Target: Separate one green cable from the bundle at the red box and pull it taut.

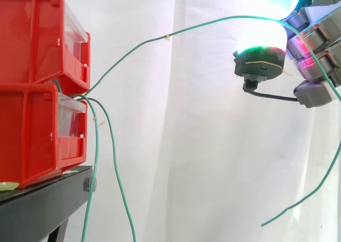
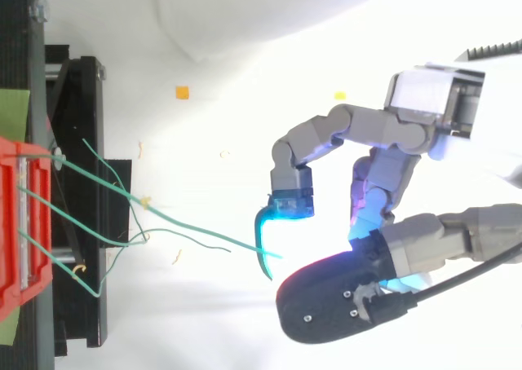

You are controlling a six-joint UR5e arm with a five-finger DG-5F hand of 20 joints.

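At the left of the side view, two red bins [image 1: 32, 39] stand stacked on the black stand [image 1: 37, 204]. I cannot see inside them, but green strands come out at the clear front of the lower one. Two loose cables [image 1: 96, 156] droop straight down from there. One green cable [image 1: 167, 38] climbs rightward in a slack bow to the hand [image 1: 319, 34], whose curled fingers pinch it between glowing pads [image 1: 261, 39]. Its free tail hangs down past the hand.

From above, the bins sit at the left edge. The same cable [image 2: 145, 200] lies lengthwise left to right, running from the bins to end beside the cyan fingertip [image 2: 291, 204]. Shorter strands fan out near the stand.
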